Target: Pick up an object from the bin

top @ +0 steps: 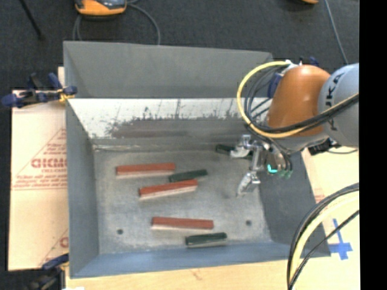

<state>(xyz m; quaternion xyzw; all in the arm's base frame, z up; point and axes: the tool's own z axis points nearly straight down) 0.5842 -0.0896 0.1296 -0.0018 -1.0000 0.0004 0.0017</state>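
Gripper [247, 182] seemingly low in bin [81, 192], right of dark-green bar [187, 175].

Light is even and fairly bright, falling from above. The far inner wall [157, 109] of the bin [181, 263] catches most of it and looks pale, almost washed out. The left wall [80, 180] lies in shade, and the bin floor [121, 213] is a middling grey. The brown sticks [168, 190] throw only thin, soft shadows. A gentle sheen sits on the arm's orange cover [302, 89]. The carpet [193, 11] around the bin is dark.
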